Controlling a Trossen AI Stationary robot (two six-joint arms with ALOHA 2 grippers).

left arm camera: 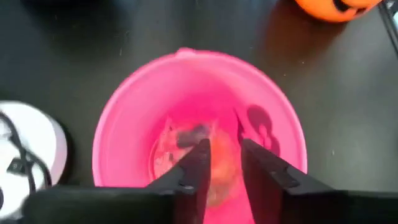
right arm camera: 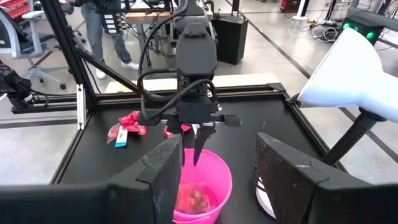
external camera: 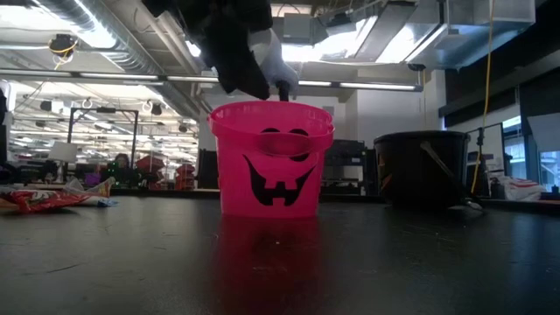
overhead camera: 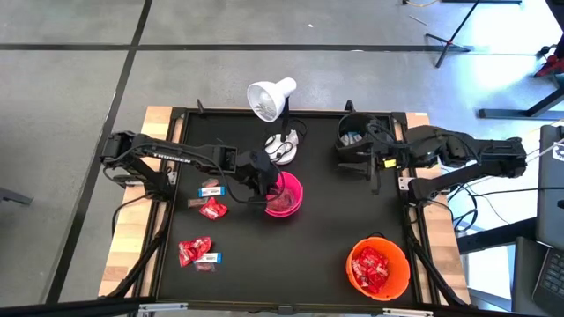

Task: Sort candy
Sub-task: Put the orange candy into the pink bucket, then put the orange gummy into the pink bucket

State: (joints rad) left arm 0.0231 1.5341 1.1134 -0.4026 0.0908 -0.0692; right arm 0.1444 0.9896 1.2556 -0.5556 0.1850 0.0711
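Hovering, left pincer (overhead camera: 267, 195): poised over the pink pumpkin-face bucket (overhead camera: 294, 201), tips dipped just inside its rim; fingers (left arm camera: 198, 163) stand slightly apart with nothing between them.
Right pincer (overhead camera: 351, 157): waiting beside the black bucket (overhead camera: 352, 132) at the far right of the tabletop (overhead camera: 326, 220); fingers spread fairly wide, holding nothing.
Candy in pink bucket: a few wrapped pieces (left arm camera: 193, 134) lie on the bottom, directly below the left fingertips; colours too blurred to sort out.
Candy on tabletop: red packets with white-and-blue bars lie loose to the left of the pink bucket, one cluster (overhead camera: 211, 208) near it and a second cluster (overhead camera: 196, 251) closer to the near edge.
Orange bucket (overhead camera: 398, 273): near right corner, holding a heap of red packets (overhead camera: 374, 267).
Desk lamp (overhead camera: 270, 99): white, its base just behind the pink bucket, touching or nearly so.
Background: people visible beyond the tabletop in the right wrist view.
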